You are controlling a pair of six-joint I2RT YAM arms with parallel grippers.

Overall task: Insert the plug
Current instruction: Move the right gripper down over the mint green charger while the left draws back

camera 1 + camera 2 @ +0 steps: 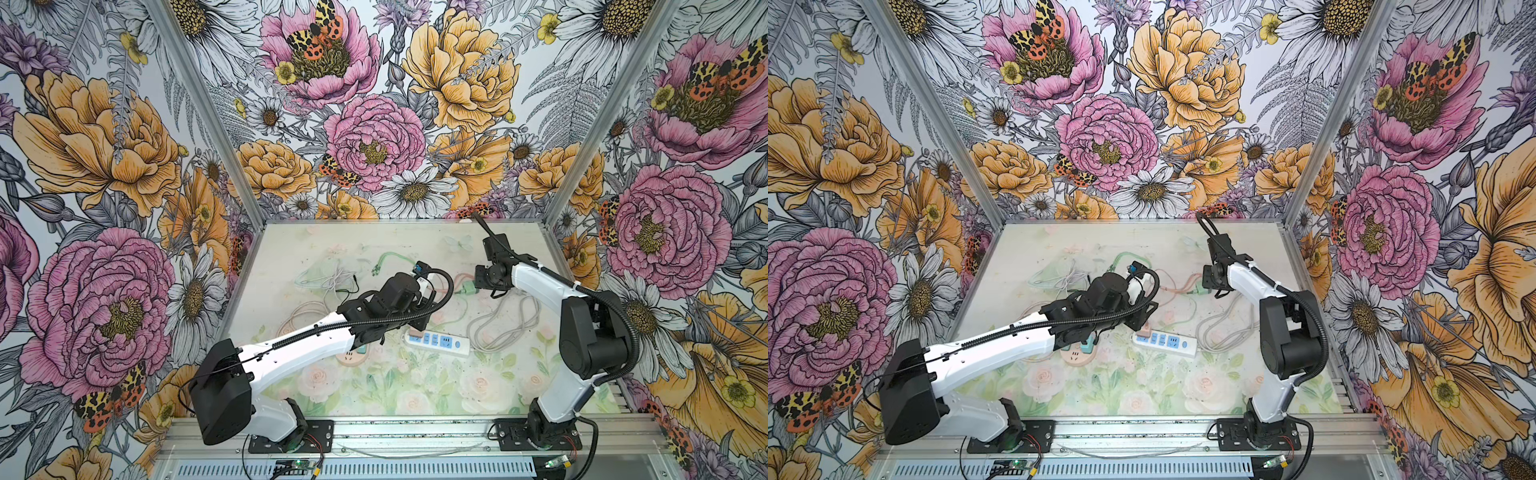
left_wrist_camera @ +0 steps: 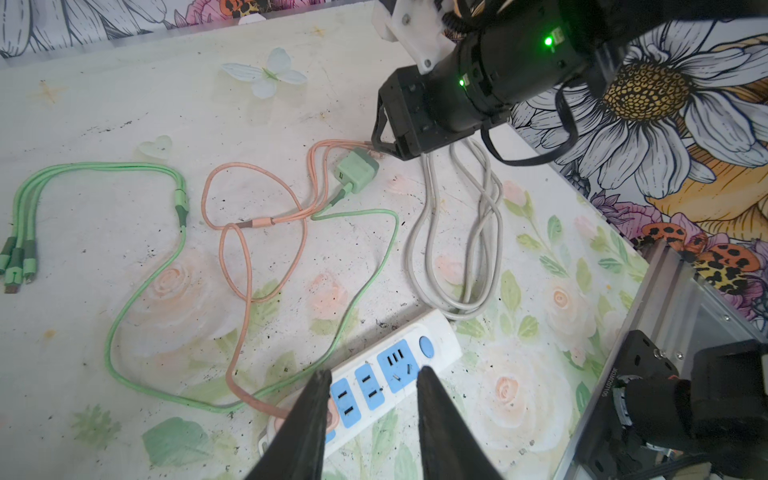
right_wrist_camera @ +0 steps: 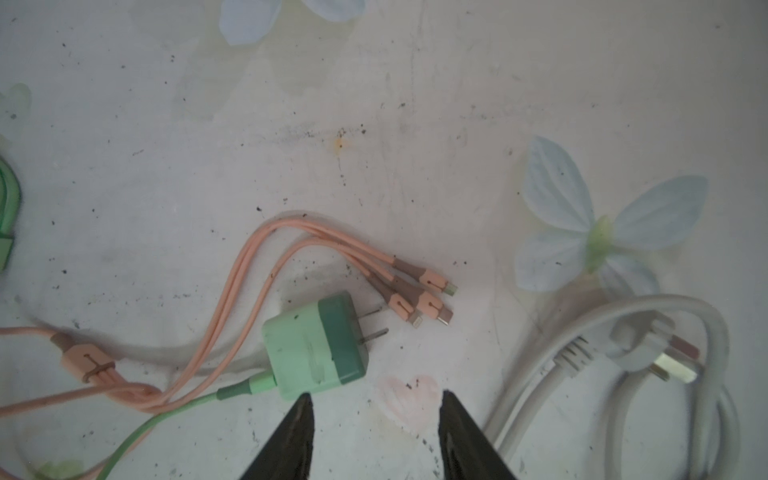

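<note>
The right fingers (image 3: 465, 444) stood parted and empty, one tip just beside the green plug (image 3: 316, 347), which lay on its side on the tabletop (image 3: 374, 124) with prongs toward the pink cable ends (image 3: 424, 299); a clean pickup would probably need them centred over the plug's body, closing on its flat sides clear of prongs and cord. The left fingers (image 2: 440, 428), also open and holding nothing, hung over the power strip (image 2: 374, 382). The right arm (image 1: 540, 278) reached inward with wrist bent down; the left arm (image 1: 307, 345) stretched across the middle.
</note>
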